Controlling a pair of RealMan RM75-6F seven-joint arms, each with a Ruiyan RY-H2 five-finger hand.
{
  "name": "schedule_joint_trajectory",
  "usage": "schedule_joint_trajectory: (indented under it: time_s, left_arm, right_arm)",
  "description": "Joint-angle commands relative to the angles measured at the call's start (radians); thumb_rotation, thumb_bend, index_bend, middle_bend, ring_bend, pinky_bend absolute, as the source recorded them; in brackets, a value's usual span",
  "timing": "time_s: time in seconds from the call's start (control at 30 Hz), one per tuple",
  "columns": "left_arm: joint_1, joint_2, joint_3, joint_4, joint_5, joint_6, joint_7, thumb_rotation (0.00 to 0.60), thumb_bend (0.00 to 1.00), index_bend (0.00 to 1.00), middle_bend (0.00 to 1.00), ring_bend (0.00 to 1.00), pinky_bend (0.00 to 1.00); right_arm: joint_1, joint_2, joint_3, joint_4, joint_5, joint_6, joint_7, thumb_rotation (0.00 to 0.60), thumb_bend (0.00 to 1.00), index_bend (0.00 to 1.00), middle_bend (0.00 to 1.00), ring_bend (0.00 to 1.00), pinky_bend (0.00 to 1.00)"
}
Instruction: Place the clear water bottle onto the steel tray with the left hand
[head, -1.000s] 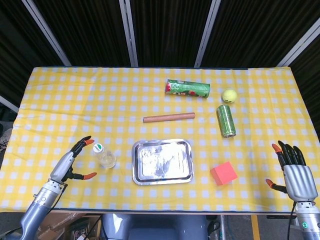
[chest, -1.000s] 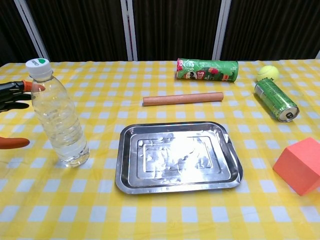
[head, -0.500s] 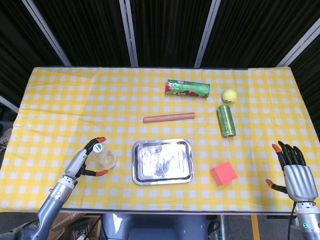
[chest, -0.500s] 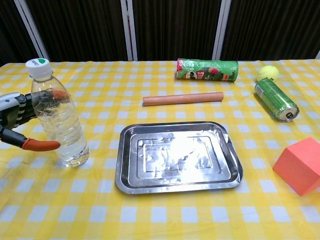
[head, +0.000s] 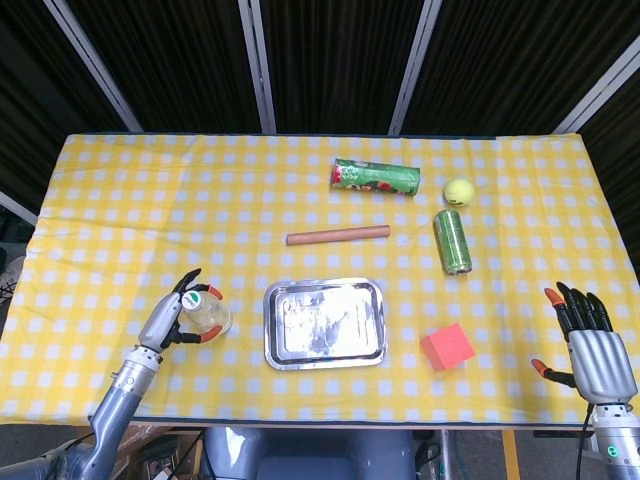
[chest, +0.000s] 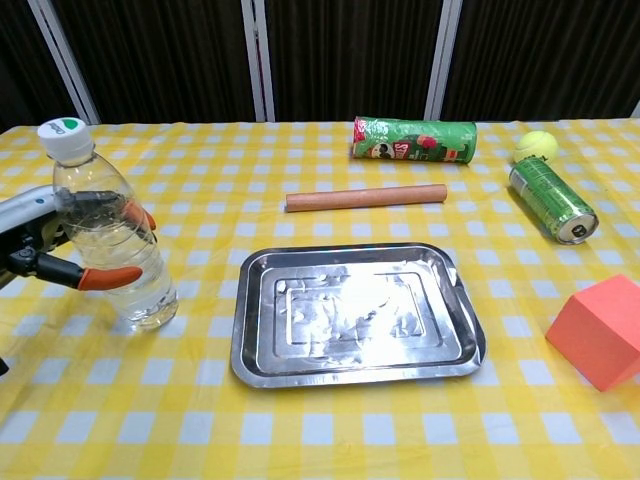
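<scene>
Closed in from the open approach of a moment before: left hand (chest: 45, 240) now wrapped around clear water bottle (chest: 108, 235), leaning slightly, base on the cloth. Grasp judged just made, lift pending. Steel tray (chest: 355, 372) just right of hand. Right hand (head: 596, 352) open, idle.

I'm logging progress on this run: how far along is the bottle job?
Reaching looks done: the left hand has its fingers wrapped around the clear water bottle, which tilts slightly but sits on the cloth left of the steel tray. In hand: securing the grip. Left: lifting, carrying right, and setting it on the tray. The right hand waits apart.
</scene>
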Motion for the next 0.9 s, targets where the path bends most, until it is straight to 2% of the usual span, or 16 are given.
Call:
schedule_joint_trajectory:
  time_s: [0.03, 0.13, 0.23, 0.33, 0.47, 0.67, 0.8, 0.9]
  left_arm:
    - [0.004, 0.003, -0.003, -0.011, 0.002, 0.012, -0.015, 0.600, 0.36, 0.52, 0.44, 0.02, 0.01]
    - [0.002, 0.014, -0.005, -0.043, 0.010, 0.015, -0.047, 0.600, 0.38, 0.55, 0.47, 0.02, 0.02]
    - [-0.016, 0.063, -0.012, -0.140, -0.007, -0.032, -0.092, 0.600, 0.39, 0.56, 0.47, 0.02, 0.02]
    - [-0.029, 0.095, -0.029, -0.200, -0.029, -0.054, -0.074, 0.600, 0.39, 0.56, 0.47, 0.02, 0.02]
    - [-0.055, 0.136, -0.069, -0.287, -0.081, -0.077, 0.019, 0.600, 0.39, 0.56, 0.47, 0.02, 0.02]
    - [-0.120, 0.169, -0.147, -0.396, -0.261, -0.134, 0.213, 0.600, 0.39, 0.56, 0.47, 0.02, 0.02]
    - [-0.167, 0.146, -0.176, -0.417, -0.351, -0.149, 0.316, 0.600, 0.39, 0.55, 0.46, 0.02, 0.02]
    - [-0.221, 0.092, -0.194, -0.383, -0.430, -0.164, 0.403, 0.600, 0.39, 0.55, 0.46, 0.02, 0.02]
  right_arm:
    - [-0.001, 0.000, 0.000, 0.000, -0.001, 0.002, -0.001, 0.600, 0.18, 0.00, 0.02, 0.00, 0.00]
    - [-0.001, -0.002, -0.001, 0.000, 0.000, 0.001, -0.005, 0.600, 0.18, 0.00, 0.02, 0.00, 0.00]
    - [0.000, -0.004, 0.000, 0.001, 0.002, -0.001, -0.006, 0.600, 0.18, 0.00, 0.02, 0.00, 0.00]
    - [0.000, -0.004, 0.001, 0.001, 0.004, -0.001, -0.005, 0.600, 0.18, 0.00, 0.02, 0.00, 0.00]
    - [0.002, -0.004, 0.000, 0.002, 0.006, -0.009, 0.000, 0.600, 0.18, 0.00, 0.02, 0.00, 0.00]
    - [0.008, -0.008, 0.001, 0.006, 0.008, -0.018, 0.000, 0.600, 0.18, 0.00, 0.02, 0.00, 0.00]
    - [0.012, -0.011, 0.003, 0.011, 0.013, -0.027, 0.000, 0.600, 0.18, 0.00, 0.02, 0.00, 0.00]
    - [0.018, -0.017, 0.002, 0.017, 0.021, -0.043, -0.004, 0.600, 0.18, 0.00, 0.02, 0.00, 0.00]
